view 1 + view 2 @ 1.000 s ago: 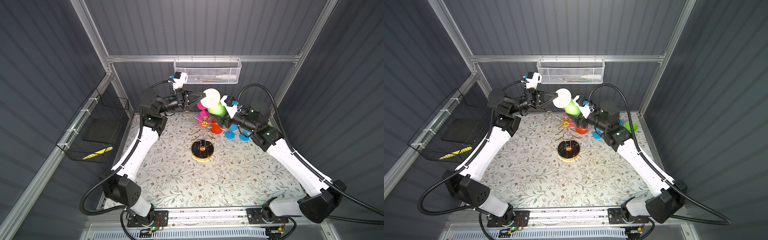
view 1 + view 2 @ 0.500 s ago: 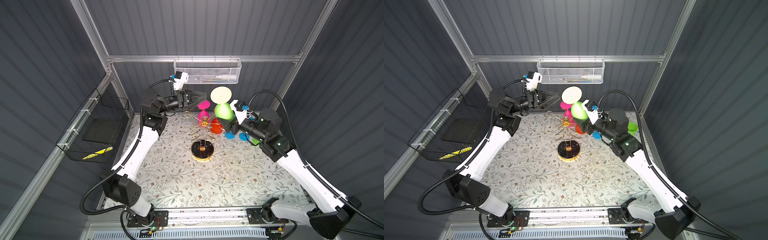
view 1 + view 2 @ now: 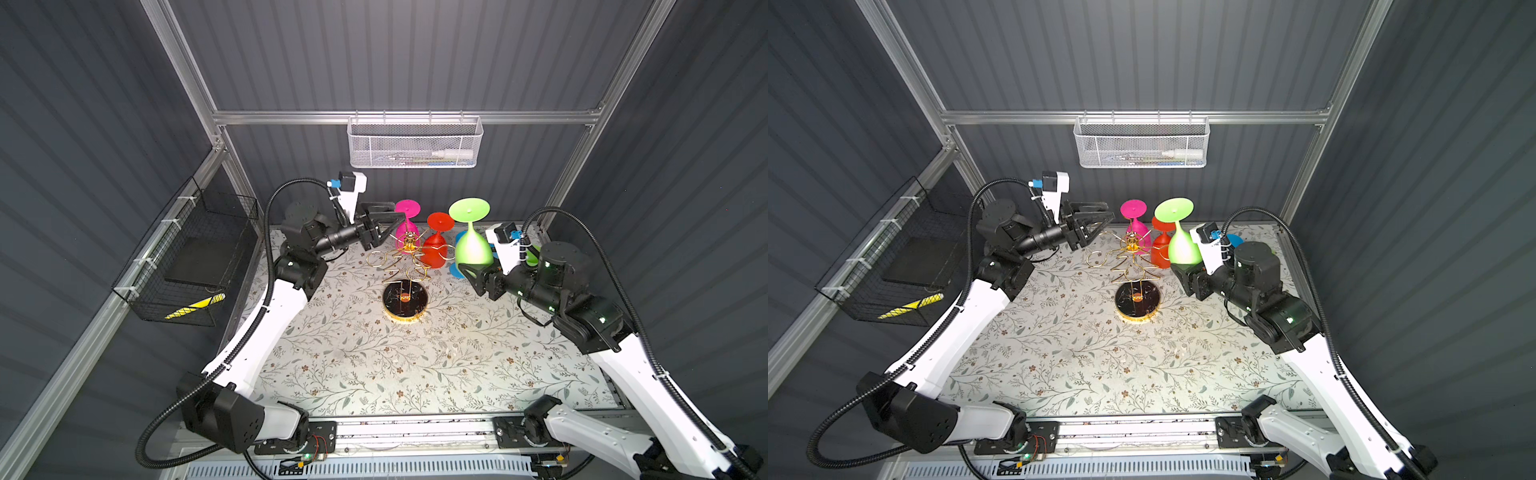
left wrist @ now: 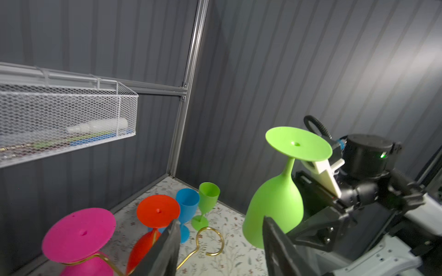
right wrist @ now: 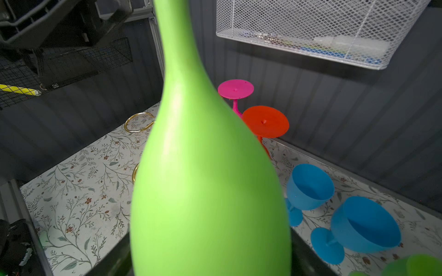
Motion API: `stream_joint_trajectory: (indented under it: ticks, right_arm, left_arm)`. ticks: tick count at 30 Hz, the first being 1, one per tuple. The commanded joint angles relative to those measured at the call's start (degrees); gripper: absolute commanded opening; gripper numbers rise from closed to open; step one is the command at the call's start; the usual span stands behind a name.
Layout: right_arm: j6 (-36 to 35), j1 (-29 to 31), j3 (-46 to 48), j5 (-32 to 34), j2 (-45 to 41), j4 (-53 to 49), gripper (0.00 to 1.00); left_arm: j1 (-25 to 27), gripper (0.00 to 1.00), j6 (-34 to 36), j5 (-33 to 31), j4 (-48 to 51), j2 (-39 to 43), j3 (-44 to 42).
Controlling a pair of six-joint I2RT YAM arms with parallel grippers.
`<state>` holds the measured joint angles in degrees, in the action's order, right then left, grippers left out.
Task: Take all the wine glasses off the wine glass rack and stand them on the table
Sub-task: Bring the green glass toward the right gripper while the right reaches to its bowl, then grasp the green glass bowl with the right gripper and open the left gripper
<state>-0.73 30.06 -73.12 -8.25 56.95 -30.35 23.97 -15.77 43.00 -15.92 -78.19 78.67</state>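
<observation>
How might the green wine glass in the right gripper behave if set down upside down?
The green wine glass looks like opaque, matte plastic: probably light and hardly fragile. Its wide bowl should stand steadily, but the thin stem may flex.

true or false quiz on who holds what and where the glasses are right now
1. The right gripper holds the green wine glass upside down, off the wine glass rack. True.
2. The left gripper is shut on the pink wine glass. False: its jaws are open and empty.
3. The red wine glass hangs foot-up on the rack. True.
4. The blue glasses hang on the rack. False: they stand upright on the table.
</observation>
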Motion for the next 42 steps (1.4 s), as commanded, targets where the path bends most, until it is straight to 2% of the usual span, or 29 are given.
stream_joint_trajectory:
  ticks: [1, 3, 5, 12, 30, 36, 39, 42]
  right_arm:
    - [3.6, 0.1, -5.0, -0.1, 1.8, -9.2, 0.57]
    - [4.0, 0.2, -6.9, -1.3, 3.2, -11.4, 0.56]
    - [4.2, 0.3, -8.4, -2.4, 4.1, -12.7, 0.56]
    - [4.4, 0.7, -13.7, -4.4, 8.9, -18.2, 0.54]
    - [4.6, 6.9, -15.5, -5.3, 14.3, -18.7, 0.52]
    - [5.1, 7.9, -15.5, -5.3, 14.9, -18.6, 0.53]
    - [5.5, 8.1, -15.5, -5.2, 14.8, -18.4, 0.55]
    - [6.2, 8.2, -15.2, -5.1, 14.5, -17.9, 0.62]
  left_arm:
    - [1.8, 0.57, 23.1, -3.2, -4.3, 0.9, -2.2]
    - [3.1, 0.57, 29.8, -3.6, -3.5, 0.6, -2.1]
    - [3.8, 0.57, 33.2, -3.5, -3.5, 0.0, -2.0]
    - [5.8, 0.54, 38.4, -3.5, -6.1, -1.4, -2.4]
    - [7.9, 0.48, 40.7, -3.7, -6.2, -3.8, -1.4]
    - [8.0, 0.34, 40.8, -4.0, -6.0, -3.8, -1.3]
    - [8.0, 0.22, 40.7, -4.7, -5.4, -3.7, -1.3]
    - [8.0, 0.1, 40.0, -5.9, -5.4, -3.4, -1.4]
